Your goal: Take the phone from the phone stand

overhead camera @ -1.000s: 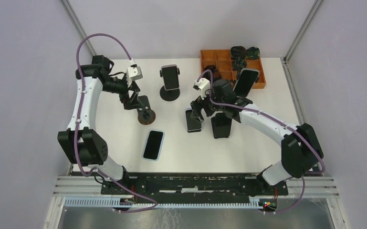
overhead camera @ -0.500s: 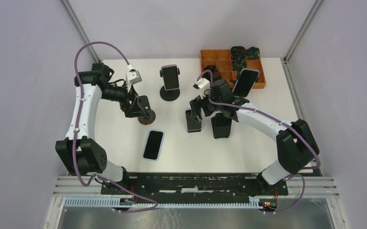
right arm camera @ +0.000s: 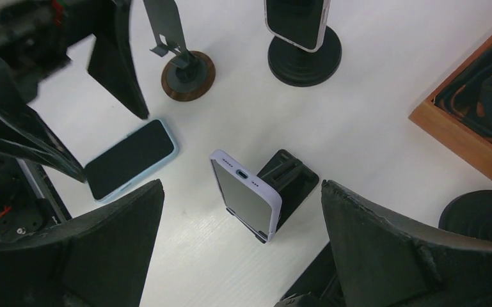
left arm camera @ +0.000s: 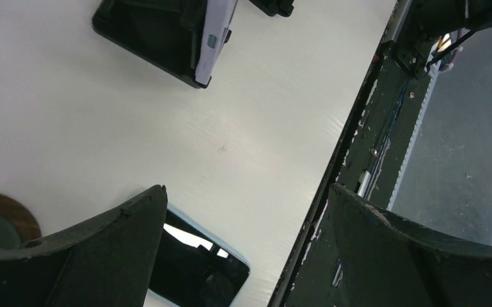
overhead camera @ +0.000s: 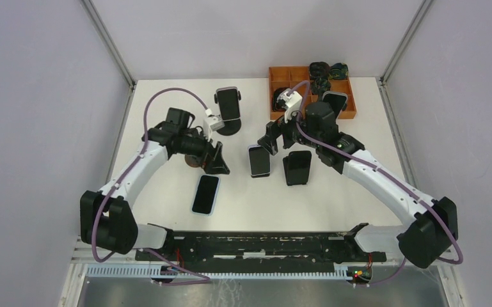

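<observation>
Partly hidden behind the lilac phone [right arm camera: 244, 194], folding phone stand [right arm camera: 294, 179] — left gripper [left arm camera: 246, 189] and right gripper [right arm camera: 241, 185] gaping wide, empty.

No text, label, brand, number or sign can be read in any view. The phone [right arm camera: 246, 199] leaning on its phone stand [right arm camera: 292, 176] shows only a dark screen, and so does the flat phone [right arm camera: 128, 158] lying on the surface [right arm camera: 371, 102].
</observation>
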Robot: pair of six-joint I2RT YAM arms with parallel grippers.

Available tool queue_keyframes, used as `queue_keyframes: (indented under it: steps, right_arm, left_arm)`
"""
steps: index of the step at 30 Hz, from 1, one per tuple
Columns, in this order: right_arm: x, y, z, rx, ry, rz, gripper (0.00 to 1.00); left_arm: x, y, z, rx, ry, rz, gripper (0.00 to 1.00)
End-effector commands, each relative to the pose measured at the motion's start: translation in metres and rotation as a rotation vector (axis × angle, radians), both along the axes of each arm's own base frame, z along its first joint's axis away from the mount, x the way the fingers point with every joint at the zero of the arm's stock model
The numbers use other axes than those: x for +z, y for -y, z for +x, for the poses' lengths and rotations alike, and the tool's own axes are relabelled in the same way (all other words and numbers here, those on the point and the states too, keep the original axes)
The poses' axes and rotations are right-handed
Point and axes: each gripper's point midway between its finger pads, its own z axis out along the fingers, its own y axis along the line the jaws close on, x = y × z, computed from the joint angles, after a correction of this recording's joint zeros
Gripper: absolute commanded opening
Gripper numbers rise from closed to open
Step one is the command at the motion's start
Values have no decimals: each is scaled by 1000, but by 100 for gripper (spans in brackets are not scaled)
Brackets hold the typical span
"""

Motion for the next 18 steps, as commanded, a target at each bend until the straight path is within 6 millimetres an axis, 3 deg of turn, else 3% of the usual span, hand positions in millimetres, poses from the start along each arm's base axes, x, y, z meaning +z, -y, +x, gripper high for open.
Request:
queue_keyframes:
  steps: [1,10,18]
  right_arm:
    - [29,2,-9,-20,26,90,98]
    - [38,10,-18,-35,37,156,98]
    - [33,13,-23,-41,26,184,98]
  left_arm:
    - [-1,38,22,45,87,-17,100]
    - [-41,82,39,-26,9,-43,100]
    - [-61,105,52,-38,-30,-105,86]
